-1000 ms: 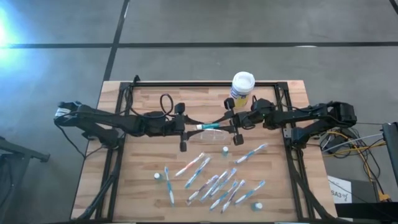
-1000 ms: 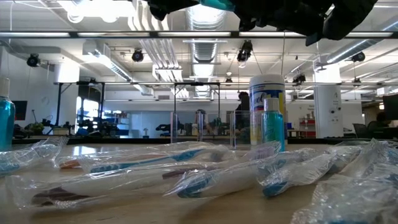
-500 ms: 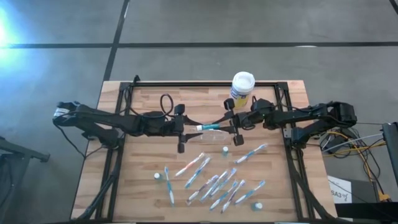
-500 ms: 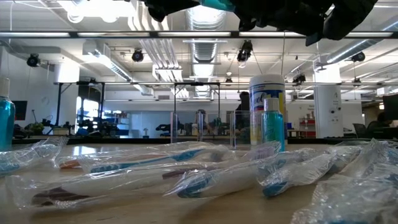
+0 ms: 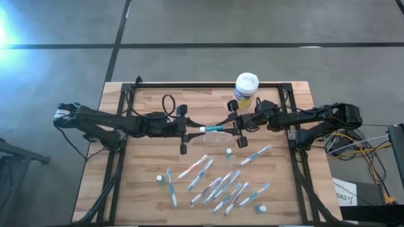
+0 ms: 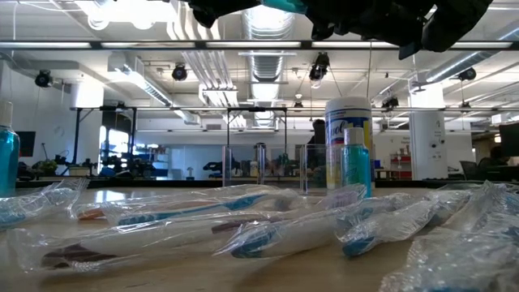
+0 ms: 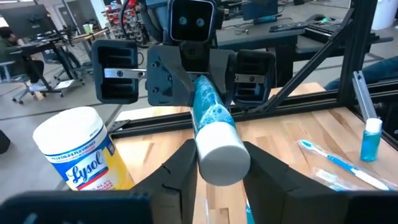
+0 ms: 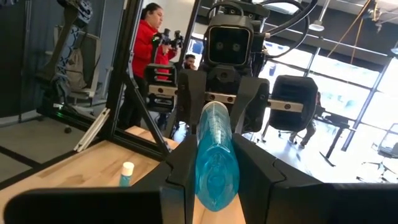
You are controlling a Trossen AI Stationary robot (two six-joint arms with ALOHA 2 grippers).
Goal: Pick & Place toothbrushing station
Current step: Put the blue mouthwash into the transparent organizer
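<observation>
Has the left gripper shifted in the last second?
No. The left gripper sits in the same spot relative to the canister, at the tube.

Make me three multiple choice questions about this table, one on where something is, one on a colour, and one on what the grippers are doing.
1. Where does the canister stand?
A. far edge of the table
B. among the toothbrushes
C. on the floor

2. What colour is the canister's lid?
A. red
B. white
C. black

3. How is the tube held?
A. lying on the table
B. by the left gripper alone
C. by the right gripper alone

Answers: 1 A, the high view shows it near the far rail. 2 B, the lid shows white from above. 3 C, the left gripper's fingers are around the cap end but not yet closed on it.
</observation>
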